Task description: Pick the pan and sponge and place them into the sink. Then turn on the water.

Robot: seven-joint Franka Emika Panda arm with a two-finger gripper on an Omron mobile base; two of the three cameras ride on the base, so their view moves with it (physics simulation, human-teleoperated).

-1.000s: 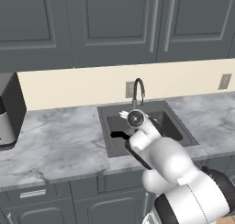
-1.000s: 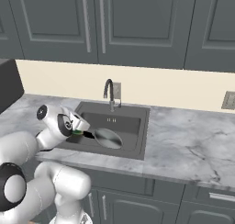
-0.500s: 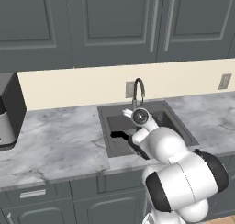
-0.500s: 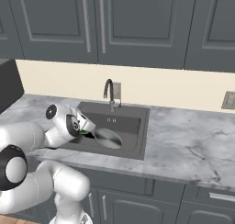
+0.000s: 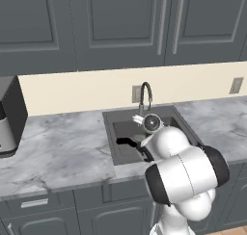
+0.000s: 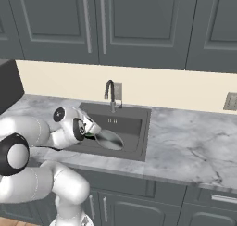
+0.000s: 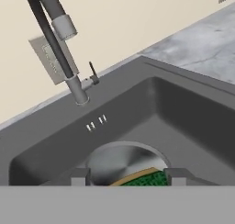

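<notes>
Inside the sink (image 7: 193,108) we see the pan (image 7: 120,159) resting, the sponge (image 7: 146,177) between our gripper (image 7: 128,176) fingers, not yet released, and no water from the faucet (image 7: 50,30).

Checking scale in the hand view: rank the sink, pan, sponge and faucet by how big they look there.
1. sink
2. faucet, though it is cropped at the top and farther from the camera, so unsure
3. pan, partly hidden
4. sponge, only an edge visible
</notes>
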